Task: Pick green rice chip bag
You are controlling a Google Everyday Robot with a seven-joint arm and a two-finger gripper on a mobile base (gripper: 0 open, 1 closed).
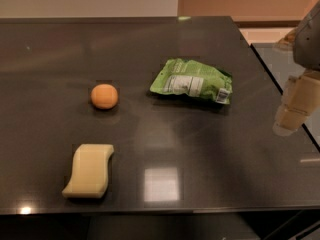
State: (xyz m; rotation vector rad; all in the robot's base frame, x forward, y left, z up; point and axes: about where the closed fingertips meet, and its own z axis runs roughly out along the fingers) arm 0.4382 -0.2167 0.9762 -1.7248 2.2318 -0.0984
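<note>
The green rice chip bag (192,81) lies flat on the dark table (165,134), right of centre, its white nutrition label and small barcode facing up. My gripper (294,109) hangs at the right edge of the view, above the table's right side, to the right of the bag and a little nearer the front. It is apart from the bag and holds nothing I can see.
An orange ball (104,96) sits left of the bag. A pale yellow sponge (89,170) lies near the front left. The table's right edge runs past the gripper, with a second surface (285,64) beyond it.
</note>
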